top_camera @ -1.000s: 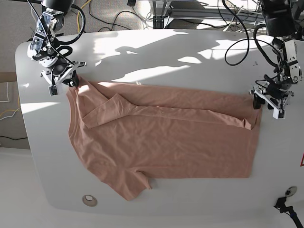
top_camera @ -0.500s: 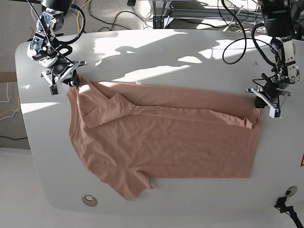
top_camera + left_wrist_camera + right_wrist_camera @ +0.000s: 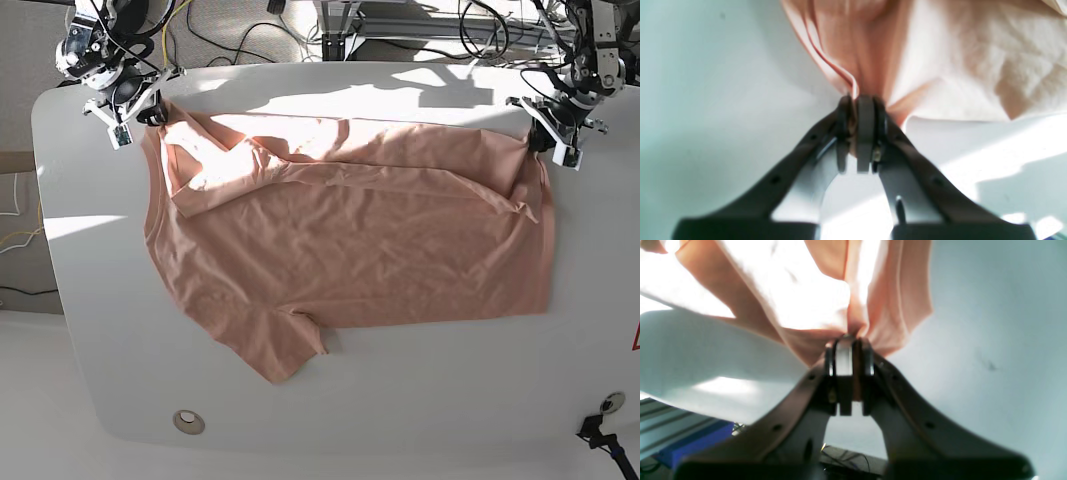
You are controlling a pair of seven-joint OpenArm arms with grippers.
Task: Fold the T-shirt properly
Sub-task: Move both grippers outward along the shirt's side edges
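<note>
White table (image 3: 400,410), cables (image 3: 230,40) behind; left gripper (image 3: 548,133), right gripper (image 3: 152,108) both clamp T-shirt (image 3: 350,250), now pulled toward far edge

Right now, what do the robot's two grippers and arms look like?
Both the left gripper and right gripper have dark curved fingers with small holes and grey pads. In the base view, white brackets and looping black cables run along the arms.

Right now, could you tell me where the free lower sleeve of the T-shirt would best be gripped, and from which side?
Grip the T-shirt by its lower sleeve's pointed tip, coming from the table's near edge. That corner lies flat, juts clear of the body, and has bare table around it for a pincer to slide under.
</note>
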